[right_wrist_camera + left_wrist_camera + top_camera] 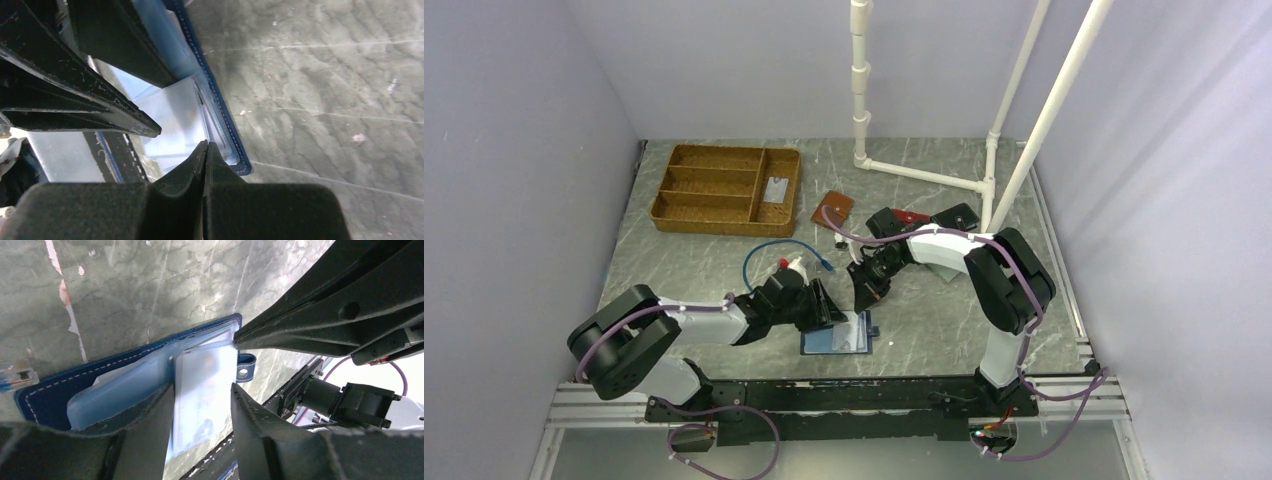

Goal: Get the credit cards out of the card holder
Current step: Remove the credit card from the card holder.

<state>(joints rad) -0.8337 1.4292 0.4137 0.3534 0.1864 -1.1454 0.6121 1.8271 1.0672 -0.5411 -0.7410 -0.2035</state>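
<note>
The navy blue card holder (836, 338) lies open on the table in front of both arms, lighter blue inside up (120, 385). A pale credit card (205, 410) lies within the holder's edges. My left gripper (202, 386) is open, one finger on each side of that card, with gaps showing (827, 310). My right gripper (206, 144) is shut, its tips pressed together at the edge of the pale card (175, 115), beside the holder's stitched rim (235, 145). Whether a card is pinched between them I cannot tell. In the top view it (862, 298) hangs just above the holder.
A wicker tray (686, 188) stands at the back left with a pale card (776, 190) in its right compartment. A tan-brown wallet (833, 210), a red wallet (911, 216) and a blue cable (769, 262) lie mid-table. A white pipe frame (924, 175) rises behind.
</note>
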